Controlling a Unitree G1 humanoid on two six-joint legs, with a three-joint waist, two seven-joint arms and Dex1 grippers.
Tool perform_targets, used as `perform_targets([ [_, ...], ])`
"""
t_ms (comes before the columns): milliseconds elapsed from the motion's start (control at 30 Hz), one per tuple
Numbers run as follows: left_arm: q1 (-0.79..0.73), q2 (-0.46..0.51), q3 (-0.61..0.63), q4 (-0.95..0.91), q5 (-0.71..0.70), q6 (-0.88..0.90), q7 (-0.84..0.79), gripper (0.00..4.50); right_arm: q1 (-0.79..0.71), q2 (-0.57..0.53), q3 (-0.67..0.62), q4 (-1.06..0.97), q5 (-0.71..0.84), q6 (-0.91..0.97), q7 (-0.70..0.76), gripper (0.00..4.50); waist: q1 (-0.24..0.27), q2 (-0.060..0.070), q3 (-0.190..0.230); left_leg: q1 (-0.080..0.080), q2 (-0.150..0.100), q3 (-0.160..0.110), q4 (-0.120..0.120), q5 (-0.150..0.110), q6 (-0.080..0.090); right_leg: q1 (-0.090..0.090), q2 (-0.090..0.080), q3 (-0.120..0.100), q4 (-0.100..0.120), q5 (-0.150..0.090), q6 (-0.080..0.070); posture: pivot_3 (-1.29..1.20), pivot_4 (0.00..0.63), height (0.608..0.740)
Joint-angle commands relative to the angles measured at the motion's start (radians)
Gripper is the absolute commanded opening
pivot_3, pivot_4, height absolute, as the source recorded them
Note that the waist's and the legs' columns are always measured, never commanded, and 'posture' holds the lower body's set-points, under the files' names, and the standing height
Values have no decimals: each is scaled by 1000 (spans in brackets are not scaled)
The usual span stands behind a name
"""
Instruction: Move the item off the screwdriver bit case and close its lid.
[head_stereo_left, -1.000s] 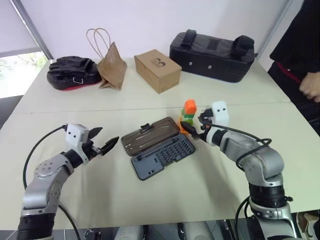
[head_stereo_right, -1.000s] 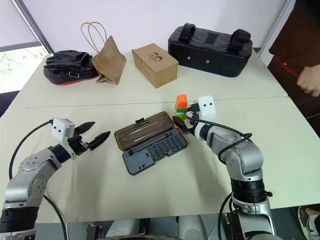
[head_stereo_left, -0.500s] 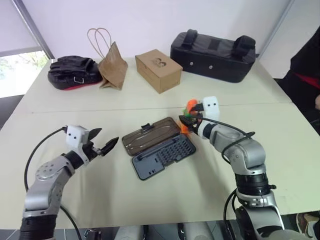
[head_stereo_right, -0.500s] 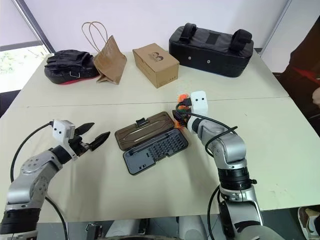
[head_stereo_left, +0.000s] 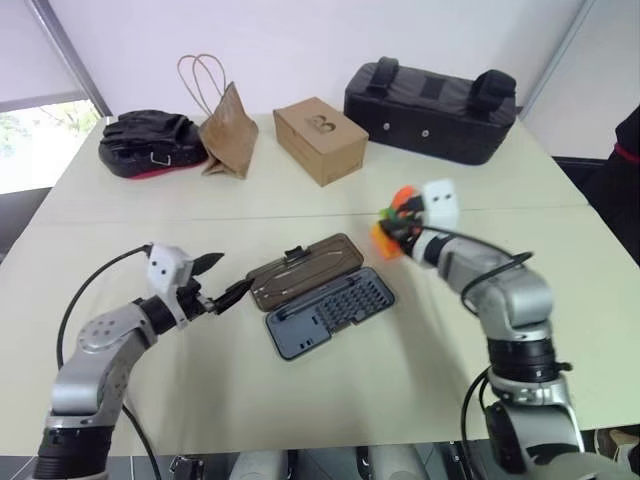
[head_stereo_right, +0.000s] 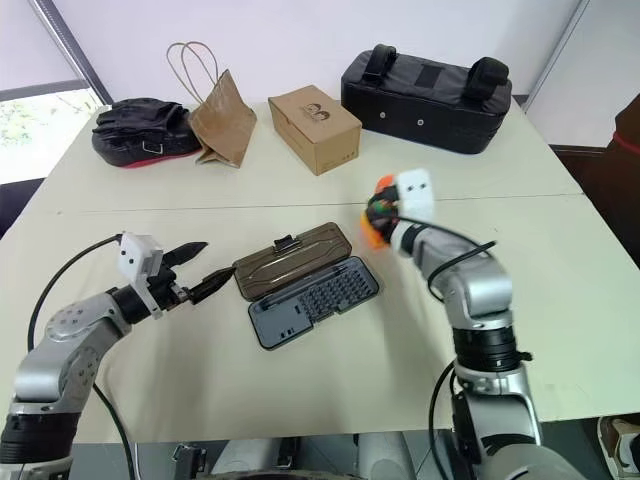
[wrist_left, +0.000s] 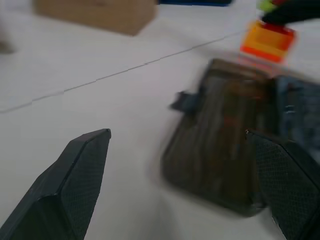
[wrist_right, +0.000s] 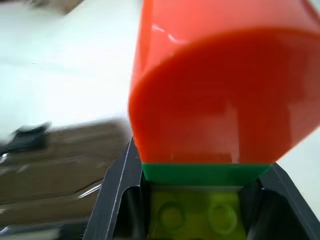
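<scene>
The screwdriver bit case (head_stereo_left: 335, 312) lies open at mid-table, rows of bits showing. Its smoky-brown lid (head_stereo_left: 302, 273) lies flat behind it, with a black latch tab (head_stereo_left: 292, 256) on the far edge. The item (head_stereo_left: 390, 228), an orange and green block stack, hangs tilted in the air just right of the case's far corner. My right gripper (head_stereo_left: 399, 229) is shut on it. In the right wrist view the green block (wrist_right: 200, 172) sits between the fingers (wrist_right: 117, 200). My left gripper (head_stereo_left: 233, 270) is open, level, just left of the lid (wrist_left: 220, 145).
Along the table's far side stand a black pouch (head_stereo_left: 150, 143), a brown paper bag (head_stereo_left: 225, 130), a cardboard box (head_stereo_left: 318, 140) and a large black bag (head_stereo_left: 430, 98). A person's dark clothing (head_stereo_left: 625, 165) shows at the right edge.
My right gripper has shut on the item and lifted it off the case's corner, up and to the right. My left gripper has moved right, closer to the lid.
</scene>
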Motion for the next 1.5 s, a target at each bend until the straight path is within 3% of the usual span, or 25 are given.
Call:
perform_targets([
  [33, -91, 13, -66, -64, -47, 39, -65, 4500, -39, -119, -80, 55, -37, -53, 41, 1367, 1, 0, 0, 0, 0, 0, 0, 0, 0, 0, 0, 0, 0, 0, 0, 0, 150, 740],
  [233, -278, -50, -190, 20, -25, 32, -134, 4500, -19, -291, -121, 282, -122, -201, 92, 1367, -3, 0, 0, -2, -2, 0, 0, 0, 1, 0, 0, 0, -1, 1, 1, 0, 150, 740],
  [433, -377, -113, -249, 155, 31, -31, -173, 4500, -54, -333, -142, 528, -181, -423, 101, 1367, -9, 1, 1, -1, -1, 2, 0, 0, 1, 0, 1, 1, 0, 1, 2, 0, 150, 740],
  [867, -336, -139, -215, 161, 33, -44, -125, 4500, -247, -367, -180, 1082, -233, -725, 38, 1367, -7, 2, 1, -1, -2, 2, 0, 0, 1, 0, 0, 2, 0, 1, 2, 0, 150, 740],
  [1133, -296, -145, -219, 110, 24, -27, -93, 4500, -289, -363, -164, 1207, -243, -783, 46, 1367, -7, 2, 1, -1, -2, 2, 0, 0, 1, 0, 0, 3, -1, 1, 2, 0, 150, 740],
  [1333, -291, -144, -216, 105, 24, -27, -77, 4500, -283, -359, -169, 1245, -240, -783, 27, 4267, -7, 2, 1, -1, -2, 2, 1, 0, 0, 0, 0, 3, 0, 1, 2, 0, 150, 740],
  [1367, -290, -144, -216, 105, 24, -27, -75, 4500, -283, -361, -169, 1250, -240, -785, 25, 4450, -7, 2, 1, -1, -2, 2, 1, 0, 0, 0, 0, 3, 0, 1, 2, 0, 150, 740],
  [1500, -287, -145, -218, 105, 24, -30, -72, 4500, -285, -371, -167, 1257, -245, -789, 10, 4450, -7, 2, 1, -1, -2, 2, 1, 1, 0, 0, 0, 3, 0, 1, 2, 0, 150, 740],
])
